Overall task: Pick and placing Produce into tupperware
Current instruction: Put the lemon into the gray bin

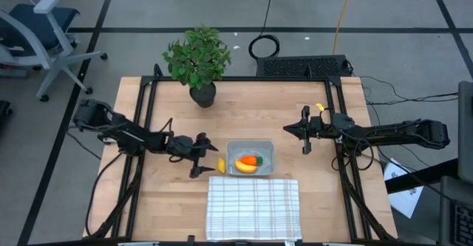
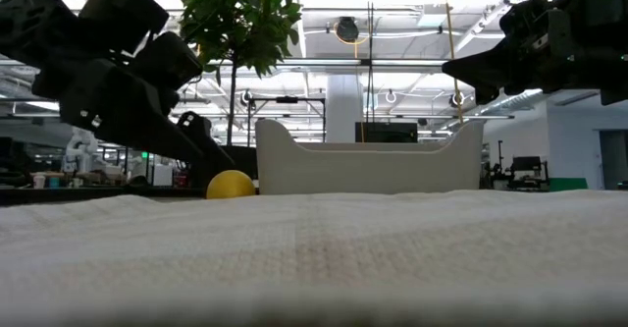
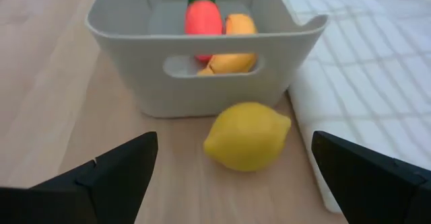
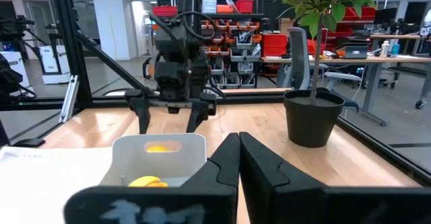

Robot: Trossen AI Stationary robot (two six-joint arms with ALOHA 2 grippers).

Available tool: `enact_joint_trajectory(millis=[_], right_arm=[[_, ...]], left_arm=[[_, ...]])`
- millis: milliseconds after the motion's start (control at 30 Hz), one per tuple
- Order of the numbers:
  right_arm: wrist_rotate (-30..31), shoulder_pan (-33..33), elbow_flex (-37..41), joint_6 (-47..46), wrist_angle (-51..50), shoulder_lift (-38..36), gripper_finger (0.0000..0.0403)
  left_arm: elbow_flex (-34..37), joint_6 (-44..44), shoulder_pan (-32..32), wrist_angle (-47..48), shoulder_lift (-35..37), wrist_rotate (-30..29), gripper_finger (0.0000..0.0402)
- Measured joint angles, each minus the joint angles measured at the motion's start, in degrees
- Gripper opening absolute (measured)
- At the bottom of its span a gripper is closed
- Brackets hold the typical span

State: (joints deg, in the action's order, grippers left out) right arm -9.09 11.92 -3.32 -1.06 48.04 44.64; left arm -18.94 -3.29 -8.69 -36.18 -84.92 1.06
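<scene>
While wide open, left pincer [image 1: 201,157] waits low over table [image 1: 148,202], w/ lemon [image 3: 246,135] straight ahead between its two tips, not touched yet. Lemon's long way runs across the tips, so should fit w/o a turn. Just past lemon: tupperware [image 3: 128,56], w/ carrot [image 3: 203,19] & banana [image 3: 229,46] already inside. Left pincer much nearer than right pincer [image 1: 306,139], shut tight, holding nothing, well apart on tub's far side. Checked cloth [image 1: 253,207] right beside lemon. Left wrist view shows the lineup best; low view shows lemon on table beside tub; high view shows only a yellow bit.
</scene>
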Motion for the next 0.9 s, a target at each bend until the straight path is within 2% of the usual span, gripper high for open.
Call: enact_joint_trajectory(millis=[200, 467, 900], right_arm=[[0.0, 0.0, 0.0, 0.0, -0.1, 0.0, 0.0000], [0.0, 0.0, 0.0, 0.0, -0.1, 0.0, 0.0000], [0.0, 0.0, 0.0, 0.0, -0.2, 0.0, 0.0000]], left_arm=[[-0.1, 1.5, 0.0, -5.1, -3.0, 1.0, 0.0397], [-0.1, 2.8, 0.0, -6.7, -7.3, 1.3, 0.0397], [-4.9, 4.7, 0.7, -7.4, -14.9, 2.8, 0.0397]])
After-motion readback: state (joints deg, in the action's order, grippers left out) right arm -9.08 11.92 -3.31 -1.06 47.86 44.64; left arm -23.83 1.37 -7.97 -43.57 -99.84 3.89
